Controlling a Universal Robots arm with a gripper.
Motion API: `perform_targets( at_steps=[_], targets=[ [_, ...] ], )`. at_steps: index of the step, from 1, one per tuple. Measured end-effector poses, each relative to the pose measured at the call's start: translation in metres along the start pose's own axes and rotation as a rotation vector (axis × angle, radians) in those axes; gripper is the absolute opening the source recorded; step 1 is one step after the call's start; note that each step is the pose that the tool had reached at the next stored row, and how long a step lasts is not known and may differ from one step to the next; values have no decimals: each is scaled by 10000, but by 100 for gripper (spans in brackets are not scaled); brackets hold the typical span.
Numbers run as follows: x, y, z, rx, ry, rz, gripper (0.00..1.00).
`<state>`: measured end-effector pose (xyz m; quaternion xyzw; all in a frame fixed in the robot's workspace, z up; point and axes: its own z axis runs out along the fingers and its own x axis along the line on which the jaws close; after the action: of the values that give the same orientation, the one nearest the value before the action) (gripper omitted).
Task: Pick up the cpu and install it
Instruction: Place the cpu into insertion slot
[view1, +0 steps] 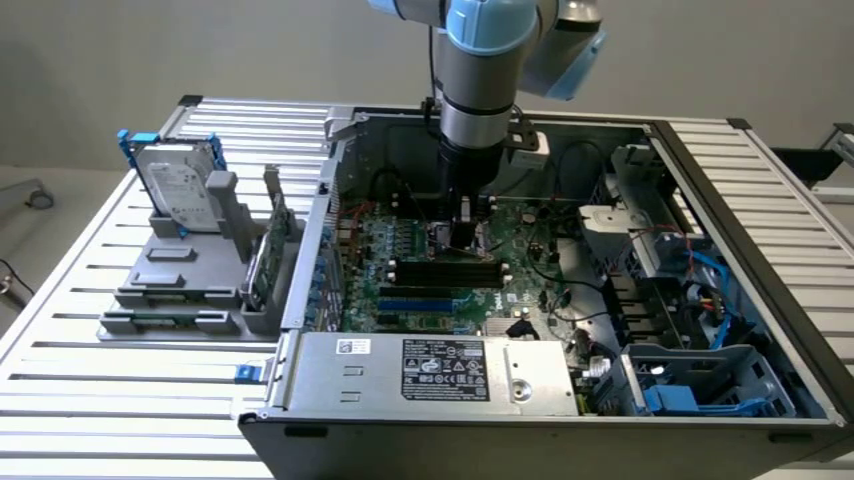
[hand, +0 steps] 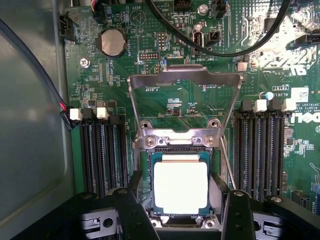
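The cpu (hand: 180, 187), a small square chip with a pale shiny top, lies flat inside the dark socket (hand: 145, 165) on the green motherboard (hand: 110, 75). My gripper (hand: 184, 194) straddles it, one black finger on each side with a small gap between finger and chip; it is open. The socket's metal load frame (hand: 185, 82) is swung up and away from the chip. In the exterior view my gripper (view1: 465, 228) reaches straight down into the open computer case (view1: 320, 260), low over the board.
Black memory slots (hand: 102, 150) flank the socket on both sides. Black cables (hand: 225, 47) loop over the board beyond the frame. A silver hard drive (view1: 180, 185) stands on a grey fixture at the exterior view's left. The power supply (view1: 427, 370) sits at the case's front.
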<state>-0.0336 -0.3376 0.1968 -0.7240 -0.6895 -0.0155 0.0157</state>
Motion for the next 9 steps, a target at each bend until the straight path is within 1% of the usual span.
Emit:
perform_targets(
  at_steps=[6,9],
  targets=[
    [2,1,-11,-4,-8,0,62],
    [2,1,-11,-5,-32,0,62]
  ],
)
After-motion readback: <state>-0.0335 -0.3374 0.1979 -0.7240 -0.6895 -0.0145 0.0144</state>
